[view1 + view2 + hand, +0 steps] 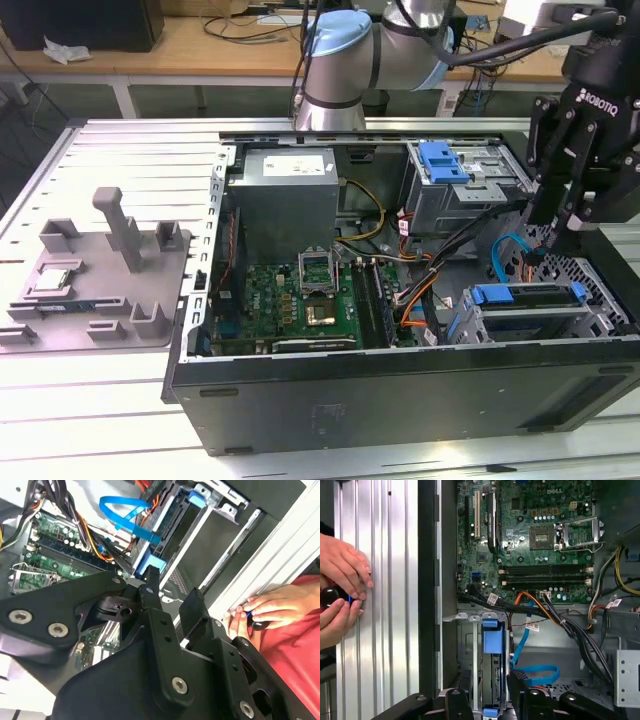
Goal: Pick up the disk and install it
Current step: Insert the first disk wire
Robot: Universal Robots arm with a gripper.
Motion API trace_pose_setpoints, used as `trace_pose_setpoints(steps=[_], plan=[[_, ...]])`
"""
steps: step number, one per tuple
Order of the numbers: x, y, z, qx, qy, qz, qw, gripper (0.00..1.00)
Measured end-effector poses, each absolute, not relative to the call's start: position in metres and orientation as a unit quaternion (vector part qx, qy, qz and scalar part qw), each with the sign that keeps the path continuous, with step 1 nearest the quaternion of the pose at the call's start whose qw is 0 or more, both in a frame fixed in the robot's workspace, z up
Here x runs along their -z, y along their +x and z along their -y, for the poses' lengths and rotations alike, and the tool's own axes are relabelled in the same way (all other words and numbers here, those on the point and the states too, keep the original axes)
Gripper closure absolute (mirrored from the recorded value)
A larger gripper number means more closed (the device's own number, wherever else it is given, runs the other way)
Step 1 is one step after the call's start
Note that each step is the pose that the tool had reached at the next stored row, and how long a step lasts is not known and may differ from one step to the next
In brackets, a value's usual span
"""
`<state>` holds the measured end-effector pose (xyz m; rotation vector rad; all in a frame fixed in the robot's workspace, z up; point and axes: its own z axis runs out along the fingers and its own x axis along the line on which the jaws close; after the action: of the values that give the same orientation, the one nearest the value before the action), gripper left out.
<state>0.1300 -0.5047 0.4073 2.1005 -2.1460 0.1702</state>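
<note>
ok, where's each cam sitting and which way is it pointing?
Exterior view: off the arm, high, looking down into the open case with the arm behind it; gripper over the exterior view's right end.
First wrist view: on the wrist, looking down past the open fingers at the motherboard and disk.
Second wrist view: on the wrist, slanting along the fingers across the case interior.
Shared: both wrist views catch a person's hands at the table edge, and the blue cable.
</note>
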Motion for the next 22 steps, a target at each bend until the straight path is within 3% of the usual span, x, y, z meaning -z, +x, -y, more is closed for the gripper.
trace_pose_setpoints(steps=[10,19,22], plan=[[-0.399,0.142,0.475,-0.068,0.683,0.723,0.08,0.56],[-0.391,0.162,0.472,-0.066,0.648,0.754,0.086,0.56],[-0.39,0.169,0.461,-0.083,0.646,0.751,0.112,0.56]])
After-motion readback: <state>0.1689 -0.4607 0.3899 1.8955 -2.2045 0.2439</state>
